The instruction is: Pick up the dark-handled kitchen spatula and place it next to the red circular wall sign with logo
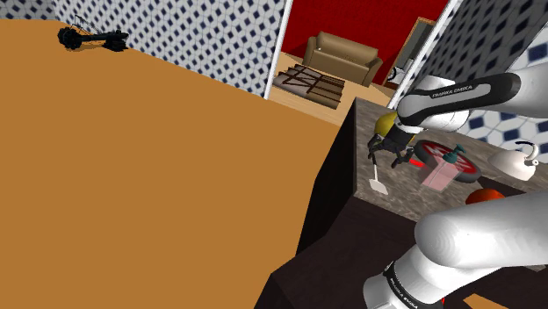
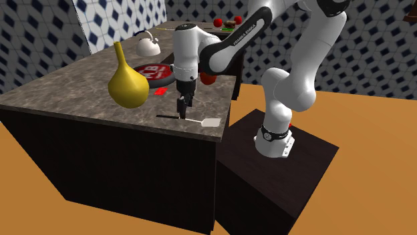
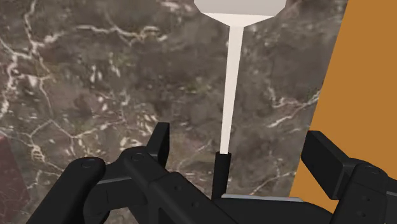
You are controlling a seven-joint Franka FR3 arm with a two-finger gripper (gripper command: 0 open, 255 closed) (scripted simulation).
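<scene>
The black claw (image 3: 242, 149) hangs open over a brown, marble-veined counter (image 3: 95, 83). The spatula (image 3: 232, 89) lies flat on it, its dark handle between the fingers but untouched. Its pale shaft and broad blade stretch ahead of the claw. On the claw's other side sit a round red sign (image 2: 150, 70) and a yellow gourd-shaped vase (image 2: 127, 83).

Brown, white-veined marble desk (image 3: 95, 76), orange floor (image 3: 369, 76)
White-bladed, black-handled flat spatula (image 3: 232, 95); glossy yellow gourd-shaped vase (image 2: 128, 85); red round sign (image 2: 144, 67); black tool (image 2: 182, 108).
</scene>
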